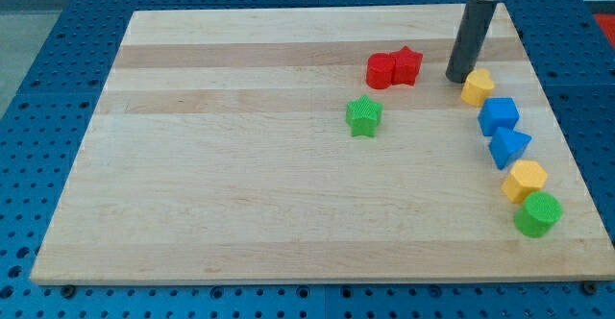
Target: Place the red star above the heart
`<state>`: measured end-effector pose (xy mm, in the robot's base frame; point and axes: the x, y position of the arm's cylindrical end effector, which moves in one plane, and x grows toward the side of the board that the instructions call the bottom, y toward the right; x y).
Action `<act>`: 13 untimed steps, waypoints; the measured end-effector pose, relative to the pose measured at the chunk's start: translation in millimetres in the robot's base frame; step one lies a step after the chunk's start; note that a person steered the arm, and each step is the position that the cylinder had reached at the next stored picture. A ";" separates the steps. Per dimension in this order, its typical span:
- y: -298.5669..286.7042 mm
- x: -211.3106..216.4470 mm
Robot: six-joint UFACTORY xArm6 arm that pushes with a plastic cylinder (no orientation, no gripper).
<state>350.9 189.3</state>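
Touching yellow block (478,86): my tip (457,79).

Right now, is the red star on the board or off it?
On: the red star sits flat on the board, touching a red block.

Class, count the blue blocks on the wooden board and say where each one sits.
2. A blue block lies near the view's right edge; a blue triangular block sits just below it. None appears hidden.

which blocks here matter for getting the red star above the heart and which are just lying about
In the job: red star, yellow heart, my tip just left of the heart.

Lying about: red block, green star, blue blocks, yellow block, green block.
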 end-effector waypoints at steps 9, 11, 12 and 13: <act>-144.8 31.4; -168.0 10.9; -150.5 3.1; -124.9 3.1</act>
<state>354.1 64.4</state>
